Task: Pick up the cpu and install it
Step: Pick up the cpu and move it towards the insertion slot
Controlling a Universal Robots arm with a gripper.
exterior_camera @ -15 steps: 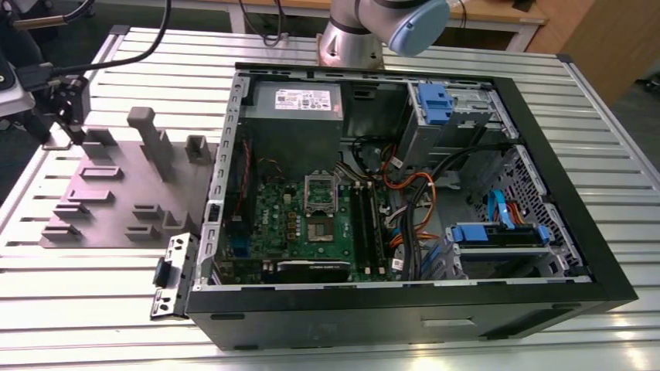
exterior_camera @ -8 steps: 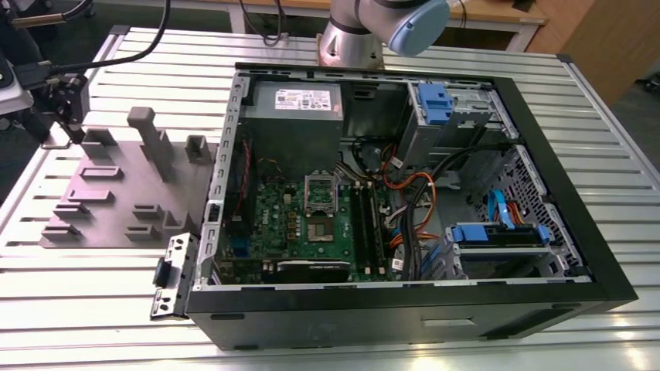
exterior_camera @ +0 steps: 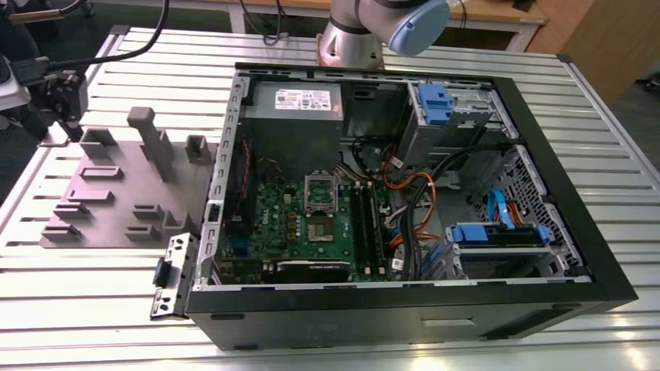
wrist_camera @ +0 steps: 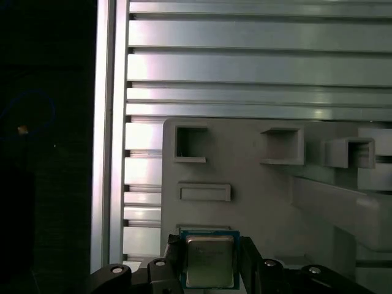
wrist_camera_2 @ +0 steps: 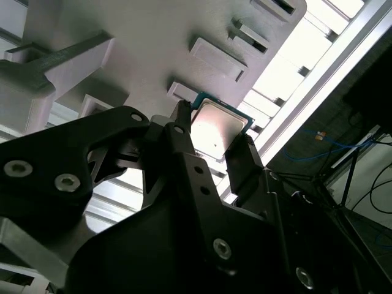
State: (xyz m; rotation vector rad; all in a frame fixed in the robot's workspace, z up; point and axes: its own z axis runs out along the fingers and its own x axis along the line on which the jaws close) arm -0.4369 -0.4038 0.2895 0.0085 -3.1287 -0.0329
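Over grey fixture plate, gripper grips cpu by opposite edges.

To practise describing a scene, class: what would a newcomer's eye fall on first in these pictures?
In both wrist views, the silver cpu stands out, clamped between the fingers of the black gripper over the grey fixture plate. In the exterior view, the open computer case dominates the slatted table, its green motherboard exposed inside.
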